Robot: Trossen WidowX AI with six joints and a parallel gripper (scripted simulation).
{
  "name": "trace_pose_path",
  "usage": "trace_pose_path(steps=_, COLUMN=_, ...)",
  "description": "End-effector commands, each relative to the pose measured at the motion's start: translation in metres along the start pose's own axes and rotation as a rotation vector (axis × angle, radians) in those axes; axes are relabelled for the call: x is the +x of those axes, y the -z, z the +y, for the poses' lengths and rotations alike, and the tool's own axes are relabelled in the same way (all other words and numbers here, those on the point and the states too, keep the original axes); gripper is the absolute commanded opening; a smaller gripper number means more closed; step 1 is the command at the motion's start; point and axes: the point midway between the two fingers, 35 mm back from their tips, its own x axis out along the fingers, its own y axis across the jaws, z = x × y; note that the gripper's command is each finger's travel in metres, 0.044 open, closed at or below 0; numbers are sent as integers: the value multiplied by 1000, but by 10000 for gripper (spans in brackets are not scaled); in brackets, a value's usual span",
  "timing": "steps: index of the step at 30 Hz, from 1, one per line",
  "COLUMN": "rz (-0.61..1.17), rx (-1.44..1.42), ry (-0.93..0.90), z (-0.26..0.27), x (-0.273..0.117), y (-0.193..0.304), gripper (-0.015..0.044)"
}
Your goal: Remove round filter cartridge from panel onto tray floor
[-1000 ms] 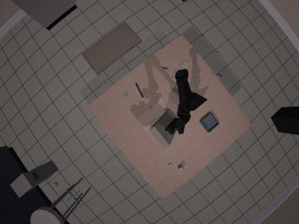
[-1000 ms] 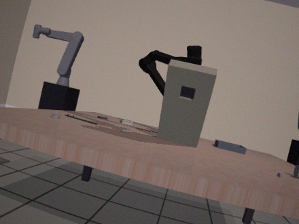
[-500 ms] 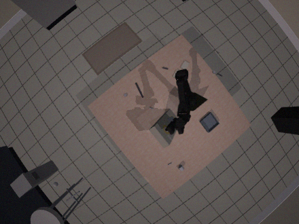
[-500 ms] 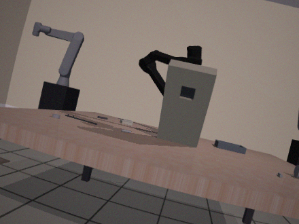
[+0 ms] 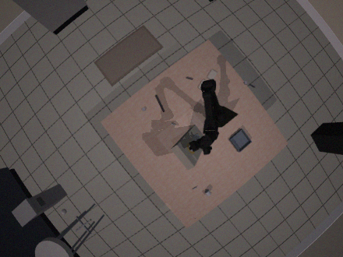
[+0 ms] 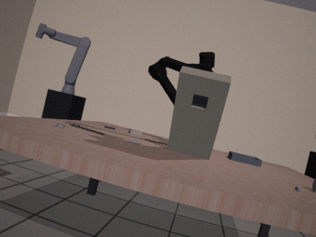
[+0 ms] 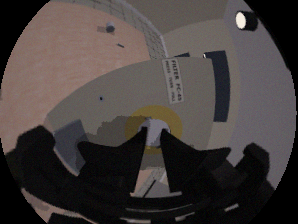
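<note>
The service panel [image 5: 189, 161] [image 6: 194, 126] [image 7: 135, 80] stands on the table as a grey-green box; the exterior view shows its rear side. In the wrist view the pale face of the filter cartridge [image 7: 155, 123] sits inside a yellow ring [image 7: 132, 117] on the panel. My gripper [image 7: 153, 130] [image 5: 192, 147] is at the panel face, shut on the cartridge, with one fingertip at each side of its pale middle. The fingers hide the slots, and I cannot tell how deep the tips reach. The tray [image 5: 240, 140] [image 6: 245, 159] lies apart from the panel and looks empty from above.
A label [image 7: 173, 81] is on the panel near the ring. A blue-grey rectangular piece [image 7: 70, 145] shows beside the left finger. A dark bar [image 5: 160, 103] and several small items lie on the table [image 5: 156, 144]. Another arm [image 6: 77, 61] stands beyond the table.
</note>
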Motion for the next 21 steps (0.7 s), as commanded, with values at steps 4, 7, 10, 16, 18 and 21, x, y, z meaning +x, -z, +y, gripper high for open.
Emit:
trace_pose_path(steps=4, rz=-7, rx=255, ry=-5, z=0, x=4, y=0, gripper=0)
trace_pose_path(steps=7, rz=-7, rx=360, ry=-6, z=0, x=4, y=0, gripper=0)
trace_pose_path(steps=10, rz=-6, rx=464, ry=-6, z=0, x=4, y=0, gripper=0)
trace_pose_path(steps=16, rz=-6, rx=673, ry=-7, z=0, x=4, y=0, gripper=0)
trace_pose_path(steps=18, rz=-6, rx=743, ry=-7, z=0, x=4, y=0, gripper=0)
trace_pose_path(steps=21, rz=-5, rx=848, ry=-7, z=0, x=4, y=0, gripper=0)
